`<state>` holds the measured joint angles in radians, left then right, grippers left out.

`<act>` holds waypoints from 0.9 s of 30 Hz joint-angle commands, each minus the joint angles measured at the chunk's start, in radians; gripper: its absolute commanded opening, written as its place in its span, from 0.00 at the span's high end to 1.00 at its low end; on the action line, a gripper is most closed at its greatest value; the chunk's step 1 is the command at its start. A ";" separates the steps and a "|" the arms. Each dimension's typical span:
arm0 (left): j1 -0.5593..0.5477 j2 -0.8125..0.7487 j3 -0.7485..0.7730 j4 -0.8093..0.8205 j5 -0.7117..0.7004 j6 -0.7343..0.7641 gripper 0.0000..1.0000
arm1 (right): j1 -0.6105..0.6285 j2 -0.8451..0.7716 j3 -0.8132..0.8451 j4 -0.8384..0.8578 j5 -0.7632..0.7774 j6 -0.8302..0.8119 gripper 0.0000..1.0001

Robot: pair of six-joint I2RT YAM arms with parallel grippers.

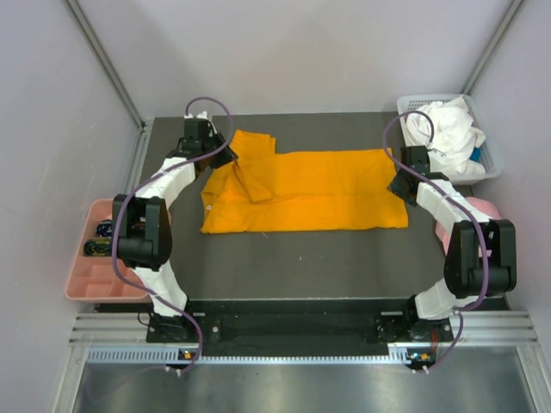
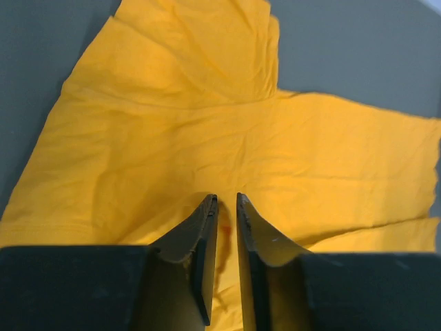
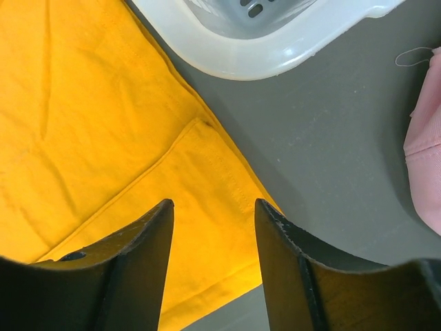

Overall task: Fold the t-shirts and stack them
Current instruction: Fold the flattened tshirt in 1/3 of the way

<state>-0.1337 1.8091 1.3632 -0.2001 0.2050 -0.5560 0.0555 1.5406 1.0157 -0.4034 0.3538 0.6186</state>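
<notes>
The orange t-shirt (image 1: 310, 194) lies spread flat across the middle of the dark table, with its left sleeve folded in over the body. My left gripper (image 1: 222, 157) is at its upper left corner. In the left wrist view the fingers (image 2: 226, 198) are nearly closed and empty, above the orange cloth (image 2: 207, 124). My right gripper (image 1: 398, 182) is open and empty over the shirt's right hem corner (image 3: 213, 203), with orange cloth (image 3: 83, 124) under it. The white t-shirt (image 1: 448, 129) lies bunched in the basket.
A white plastic basket (image 1: 430, 98) stands at the back right, and its rim (image 3: 262, 55) shows just beyond the right fingers. A pink cap (image 1: 478, 211) lies right of the right arm, also at the edge of the right wrist view (image 3: 427, 158). A pink tray (image 1: 86, 275) sits at the left.
</notes>
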 commanded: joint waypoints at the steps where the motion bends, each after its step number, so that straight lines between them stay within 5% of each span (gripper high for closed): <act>1: -0.003 -0.010 -0.006 0.131 -0.015 -0.024 0.62 | -0.013 -0.072 0.005 0.051 0.010 -0.011 0.49; 3: -0.003 -0.008 0.004 0.145 -0.021 -0.030 0.48 | -0.011 -0.100 -0.011 0.064 -0.004 -0.013 0.48; 4: -0.003 -0.011 0.010 0.151 -0.029 -0.030 0.26 | -0.013 -0.129 -0.026 0.070 -0.006 -0.016 0.48; 7: -0.003 -0.031 0.027 0.165 -0.067 -0.025 0.01 | -0.013 -0.186 -0.058 0.090 -0.033 -0.028 0.47; 16: -0.018 -0.211 -0.140 0.192 -0.062 -0.050 0.01 | 0.127 -0.234 -0.075 0.144 -0.223 -0.134 0.46; 27: -0.041 -0.620 -0.498 0.085 -0.196 -0.044 0.01 | 0.475 0.047 0.113 0.228 -0.398 -0.149 0.46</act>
<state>-0.1799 1.3254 0.9314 -0.0715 0.0994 -0.6010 0.4625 1.4937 1.0180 -0.2649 0.0505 0.4896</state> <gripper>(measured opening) 0.990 0.541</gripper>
